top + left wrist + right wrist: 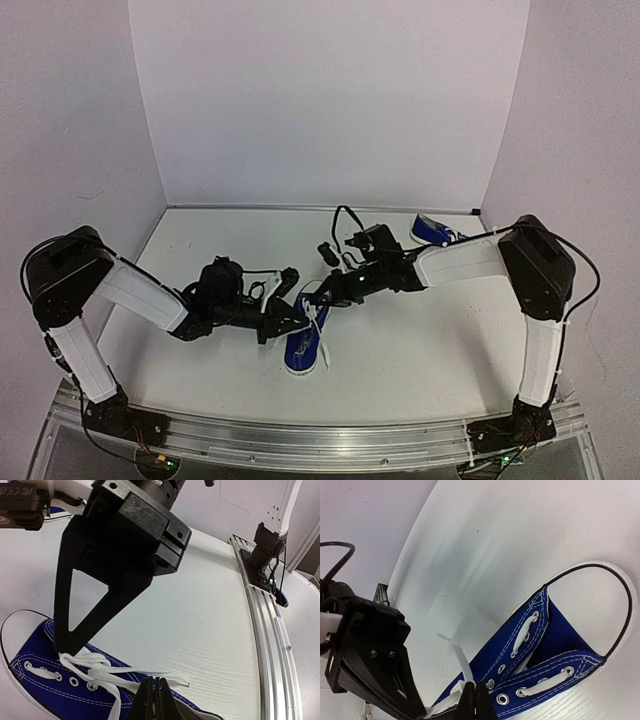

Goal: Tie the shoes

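Observation:
One blue shoe (303,348) with white laces lies at the table's middle, toe toward the back. The second shoe (432,231) lies at the back right. My left gripper (300,318) and right gripper (322,298) meet over the near shoe's laces. In the left wrist view my left gripper (154,692) is shut on a white lace (167,680) above the shoe (40,692); the right gripper's finger (67,635) touches the lace crossing. In the right wrist view my right gripper (474,695) is shut on a lace (461,662) beside the shoe's eyelets (555,650).
An aluminium rail (320,442) runs along the near table edge and also shows in the left wrist view (270,630). White walls close in the back and both sides. A small black part (326,250) and a looping cable (346,214) sit behind the grippers.

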